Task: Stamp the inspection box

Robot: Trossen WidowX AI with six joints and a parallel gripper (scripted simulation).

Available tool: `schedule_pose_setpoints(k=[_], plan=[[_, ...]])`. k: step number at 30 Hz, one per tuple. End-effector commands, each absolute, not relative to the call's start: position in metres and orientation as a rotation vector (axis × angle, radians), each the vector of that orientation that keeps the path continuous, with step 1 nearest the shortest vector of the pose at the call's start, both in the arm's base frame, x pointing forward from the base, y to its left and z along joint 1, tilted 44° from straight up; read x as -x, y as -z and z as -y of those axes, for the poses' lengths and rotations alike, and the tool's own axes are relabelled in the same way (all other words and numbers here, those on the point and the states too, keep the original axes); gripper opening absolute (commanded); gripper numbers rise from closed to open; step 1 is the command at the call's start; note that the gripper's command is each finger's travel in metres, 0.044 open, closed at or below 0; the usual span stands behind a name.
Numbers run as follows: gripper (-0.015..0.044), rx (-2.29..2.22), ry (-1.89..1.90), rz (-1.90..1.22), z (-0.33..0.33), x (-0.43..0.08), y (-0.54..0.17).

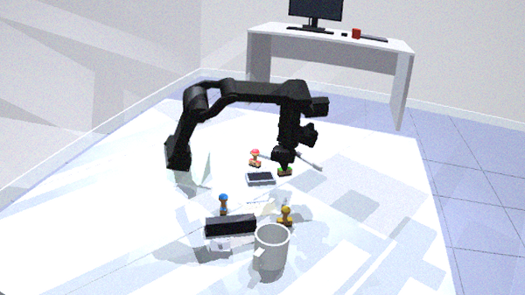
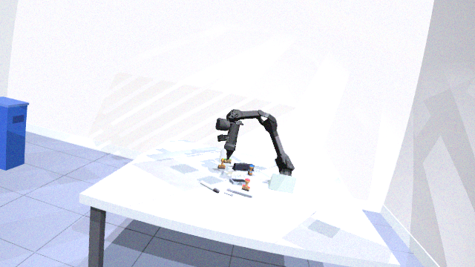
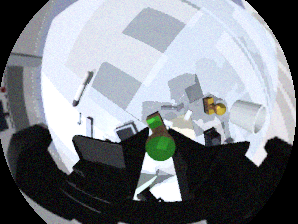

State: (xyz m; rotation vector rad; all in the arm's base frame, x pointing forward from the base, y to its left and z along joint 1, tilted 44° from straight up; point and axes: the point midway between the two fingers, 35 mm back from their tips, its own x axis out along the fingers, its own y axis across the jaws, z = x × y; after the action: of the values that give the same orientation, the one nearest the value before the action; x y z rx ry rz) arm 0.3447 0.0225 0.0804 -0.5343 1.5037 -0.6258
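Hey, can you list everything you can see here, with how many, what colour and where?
green-topped stamp: one, green and brown, in the gripper
red-topped stamp: one, by the ink pad
blue-topped stamp: one, by the black block
yellow stamp: one, near the mug
ink pad: one, dark in a grey case, on the table
black block: one, beside the mug
mug: one, grey, on the table
monitor: one, dark, on the far desk
red cup: one, same desk
blue cabinet: one, on the floor
arm: one, black
gripper: one, black, shut on the green-topped stamp
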Motion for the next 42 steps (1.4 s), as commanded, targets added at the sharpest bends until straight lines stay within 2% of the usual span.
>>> schedule_pose_setpoints(k=[1, 13, 42], plan=[[0.0000, 0.532, 0.627, -1.509, -0.035, -0.357, -0.065], [0.0000, 0.529, 0.629, -1.507, -0.061, -0.383, -0.031], [0.0000, 0.530, 0.629, -1.506, -0.035, -0.383, -0.002]])
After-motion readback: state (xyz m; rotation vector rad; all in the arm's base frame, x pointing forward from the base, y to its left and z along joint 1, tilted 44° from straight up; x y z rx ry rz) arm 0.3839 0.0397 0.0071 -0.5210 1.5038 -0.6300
